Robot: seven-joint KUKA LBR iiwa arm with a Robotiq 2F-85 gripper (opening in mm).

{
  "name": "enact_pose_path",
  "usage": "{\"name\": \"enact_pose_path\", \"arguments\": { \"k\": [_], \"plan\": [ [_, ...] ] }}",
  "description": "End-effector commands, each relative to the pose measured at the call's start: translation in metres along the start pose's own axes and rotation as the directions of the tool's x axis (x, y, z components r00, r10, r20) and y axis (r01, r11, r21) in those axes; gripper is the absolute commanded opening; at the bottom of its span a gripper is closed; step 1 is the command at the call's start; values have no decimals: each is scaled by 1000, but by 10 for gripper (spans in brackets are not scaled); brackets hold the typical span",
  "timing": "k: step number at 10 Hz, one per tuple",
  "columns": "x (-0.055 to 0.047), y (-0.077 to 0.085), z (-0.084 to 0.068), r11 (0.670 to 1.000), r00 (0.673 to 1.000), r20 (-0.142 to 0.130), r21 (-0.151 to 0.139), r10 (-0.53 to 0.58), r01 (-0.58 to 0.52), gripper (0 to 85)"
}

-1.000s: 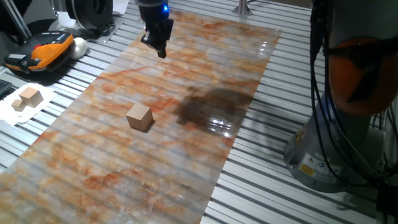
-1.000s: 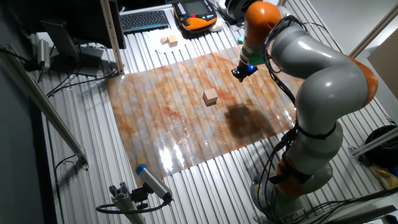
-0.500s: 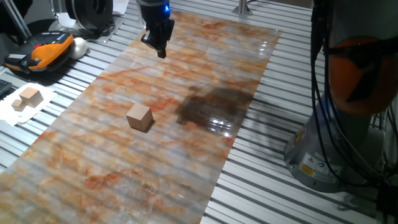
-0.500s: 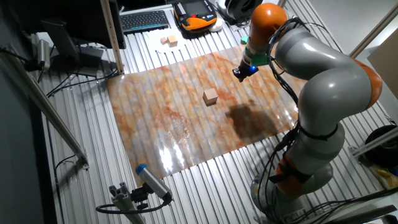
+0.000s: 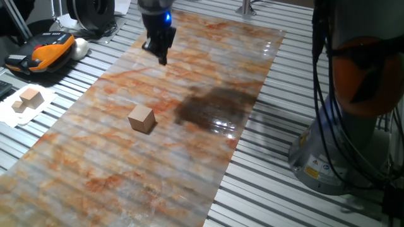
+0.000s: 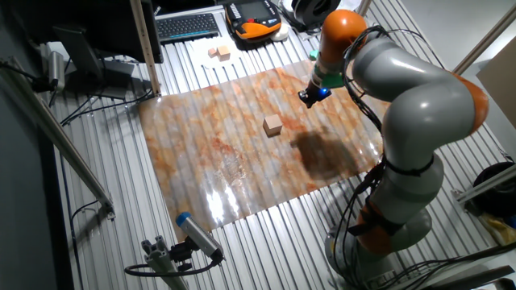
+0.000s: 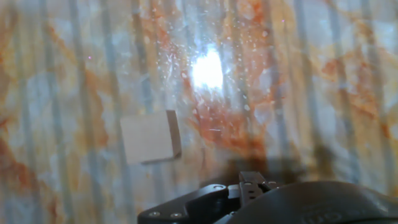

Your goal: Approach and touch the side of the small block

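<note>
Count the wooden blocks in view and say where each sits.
3. The small block sits alone on the marbled sheet; two paler blocks rest on white paper beside it. None seems hidden.

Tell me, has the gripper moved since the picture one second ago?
Yes, slightly. In one fixed view the gripper now sits a little lower, nearer the small block, which has stayed put on the marbled sheet. They are not yet touching.

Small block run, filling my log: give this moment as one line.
phase: approach | gripper: above mat, apart from small block | contact: none | block: flat on marbled mat, untouched
</note>
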State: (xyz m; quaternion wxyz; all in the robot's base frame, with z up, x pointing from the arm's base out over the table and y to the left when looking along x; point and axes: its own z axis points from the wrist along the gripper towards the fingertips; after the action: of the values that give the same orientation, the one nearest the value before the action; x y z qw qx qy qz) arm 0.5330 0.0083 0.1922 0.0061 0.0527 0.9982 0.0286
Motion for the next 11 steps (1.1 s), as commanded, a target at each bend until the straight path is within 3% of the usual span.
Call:
{"name": "enact_pose_path", "arguments": {
  "k": [1, 2, 4, 11],
  "plan": [
    [-4, 5, 9, 1000, 1000, 2, 1, 7, -7, 0],
    [-8, 11, 21, 1000, 1000, -3, 2, 13, -13, 0],
    [-13, 23, 49, 1000, 1000, 20, 24, 17, -17, 0],
    [-19, 31, 100, 999, 998, 46, -28, 37, -36, 0]
  ]
}}
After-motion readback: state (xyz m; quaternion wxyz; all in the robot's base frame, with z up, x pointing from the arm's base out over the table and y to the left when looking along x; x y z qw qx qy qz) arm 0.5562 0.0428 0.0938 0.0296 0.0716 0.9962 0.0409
